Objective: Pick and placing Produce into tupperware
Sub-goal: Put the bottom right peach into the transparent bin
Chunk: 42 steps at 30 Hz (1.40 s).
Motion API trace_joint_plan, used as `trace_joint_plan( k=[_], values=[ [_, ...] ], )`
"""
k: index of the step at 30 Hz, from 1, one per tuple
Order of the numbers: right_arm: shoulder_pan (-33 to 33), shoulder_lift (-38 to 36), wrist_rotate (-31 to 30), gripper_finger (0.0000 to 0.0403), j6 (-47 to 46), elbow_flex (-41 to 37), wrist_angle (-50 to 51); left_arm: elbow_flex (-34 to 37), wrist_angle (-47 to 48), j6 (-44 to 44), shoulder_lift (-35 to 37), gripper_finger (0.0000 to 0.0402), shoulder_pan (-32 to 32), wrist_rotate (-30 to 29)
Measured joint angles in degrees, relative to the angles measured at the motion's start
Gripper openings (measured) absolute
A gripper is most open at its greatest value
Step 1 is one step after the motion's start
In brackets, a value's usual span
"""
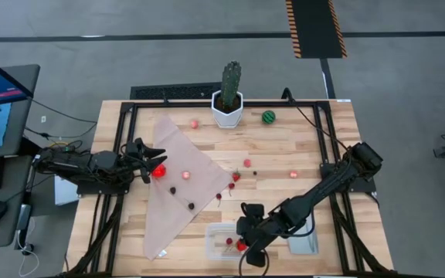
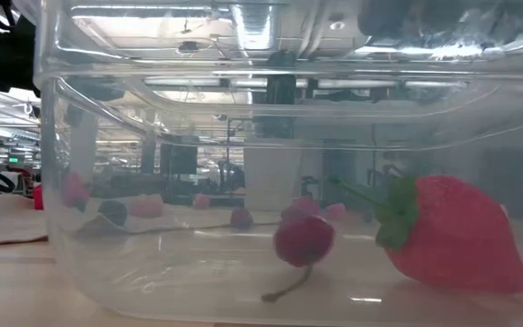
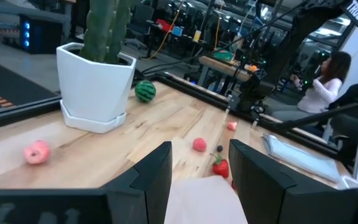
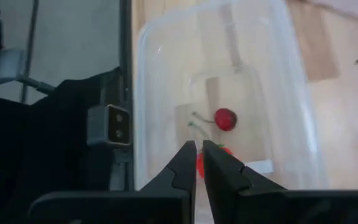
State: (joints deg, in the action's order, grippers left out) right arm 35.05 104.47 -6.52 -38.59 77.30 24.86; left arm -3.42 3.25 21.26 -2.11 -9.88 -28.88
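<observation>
1. The right end effector point(image 1: 247, 249) is positioned over the tupperware point(image 1: 224, 241) at the near edge of the surface point(image 1: 307, 147). In the right wrist view its fingers point(image 4: 219, 165) are seen almost together, with only a thin gap and nothing caught between them, so the drop is judged to be the step in hand.
2. A strawberry point(image 2: 457, 233) and a dark cherry point(image 2: 303, 242) are seen lying on the tub floor in the low view, so the strawberry is judged to be already released into the tub.
3. The jaws are best opened a little more before any lift, so that the strawberry's green leaf is not dragged upward.
4. The retreat is best made straight up, clear of the tub's thin wall; a sideways pull could tip or slide the light tub.
5. The left end effector point(image 1: 154, 164) is held over the beige cloth point(image 1: 184, 185) at the left side, partly parted and empty above something red point(image 1: 159, 171). It is probably a tomato or apple, though the object is hidden in the left wrist view.
6. The remaining produce is scattered well apart: a pink bit point(image 3: 36, 152) near the cactus pot point(image 3: 96, 84), the green striped ball point(image 1: 268, 117) beside the pot, and cherries point(image 1: 191, 206) on the cloth.
7. The next pick is best chosen from the pieces near the tub, so that the two arms are kept apart.
</observation>
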Motion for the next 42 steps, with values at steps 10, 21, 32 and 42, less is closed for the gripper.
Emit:
trace_joint_plan(
  k=[10, 21, 32, 42],
  values=[
    [-1.43, -4.54, -5.83, 0.0049, 2.61, -0.05, 11.28, 0.0, -0.03, 0.46, 0.0, 0.0149, 0.0, -0.03],
    [4.08, -20.17, -30.06, 0.005, -8.06, 0.0, 36.74, -0.13, 1.2, 0.38, 0.0, 0.0149, -0.01, -0.16],
    [3.55, -30.33, -25.28, 0.005, -24.22, -5.79, 53.4, -0.15, 1.38, 0.95, 0.0, 0.0149, 0.0, -0.31],
    [-4.29, -53.4, -14.35, 0.0013, -23.02, -28.51, 36.65, -0.15, 1.49, 0.82, 0.0, 0.0149, 0.0, -2.16]
  ],
)
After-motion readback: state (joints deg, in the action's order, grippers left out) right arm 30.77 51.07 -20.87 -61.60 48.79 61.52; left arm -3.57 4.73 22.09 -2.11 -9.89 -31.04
